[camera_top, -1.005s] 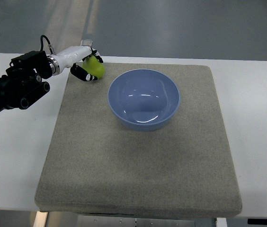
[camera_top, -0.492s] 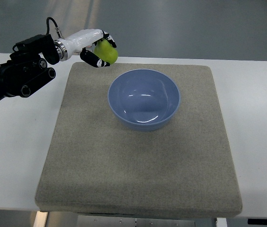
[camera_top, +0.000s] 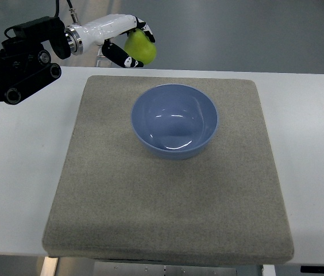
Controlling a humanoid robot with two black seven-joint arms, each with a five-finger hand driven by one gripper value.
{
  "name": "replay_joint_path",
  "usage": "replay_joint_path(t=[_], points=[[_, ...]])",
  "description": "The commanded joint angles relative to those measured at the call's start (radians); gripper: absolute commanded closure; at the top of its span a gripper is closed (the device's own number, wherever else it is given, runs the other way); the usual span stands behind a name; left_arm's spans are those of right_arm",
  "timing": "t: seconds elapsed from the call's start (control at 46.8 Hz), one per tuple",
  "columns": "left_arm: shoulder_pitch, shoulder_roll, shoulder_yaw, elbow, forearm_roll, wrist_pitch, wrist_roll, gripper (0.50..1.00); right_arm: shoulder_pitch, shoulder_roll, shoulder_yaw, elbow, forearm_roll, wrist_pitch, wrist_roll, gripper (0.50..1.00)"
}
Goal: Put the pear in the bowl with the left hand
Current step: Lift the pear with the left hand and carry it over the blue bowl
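While the left hand (camera_top: 128,41) grips the pear (camera_top: 141,46), fingers curled round the fruit, both hang clear of the mat (camera_top: 122,190), up beyond its far edge. What matters is where the bowl (camera_top: 174,119) sits from the hand: nearer the robot and off toward the right side, empty (its rim not yet under the fruit). I judge the carry must travel that way before the fingers let go. No right hand shows.
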Motion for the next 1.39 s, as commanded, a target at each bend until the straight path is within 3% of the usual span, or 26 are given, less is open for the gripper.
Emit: replay_joint_path(t=[0.0,0.62,0.962,1.368], points=[[-0.004,0.003,0.003,-0.025,0.005,-0.016,-0.005,1.0,0.0,0.0,-0.001,0.0,0.0,0.0,0.0,0.574],[-0.045,0.027,0.02,-0.238,0.088,-0.196,-0.015,1.0,0.0,0.0,-0.001,0.0,0.0,0.0,0.0,0.574],[-0.041,0.019,0.02,-0.295,0.199,-0.22,-0.015,1.0,0.0,0.0,0.001,0.0,0.0,0.0,0.0,0.574],[0.019,0.004,0.021,-0.289,0.248,-0.219,-0.014,1.0,0.0,0.0,-0.001,0.0,0.0,0.0,0.0,0.574]])
